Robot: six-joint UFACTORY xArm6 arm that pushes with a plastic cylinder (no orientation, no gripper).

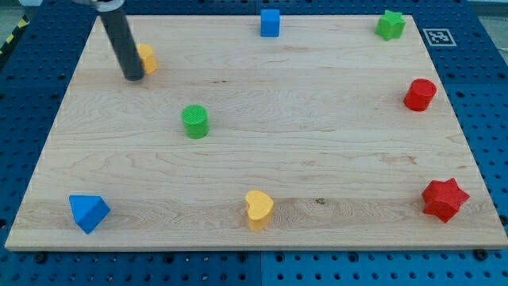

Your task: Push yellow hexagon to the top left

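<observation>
Yellow hexagon (147,58), green cylinder (195,121), blue cube (270,23), red star (444,199).

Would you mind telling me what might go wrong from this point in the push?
My tip sits against the view's left side of the yellow hexagon, towards its front, so pushing on would likely drive it rightward, away from the goal. The hexagon is partly hidden behind the rod, so contact is hard to judge. It lies near the board's top edge and could slide off.
</observation>
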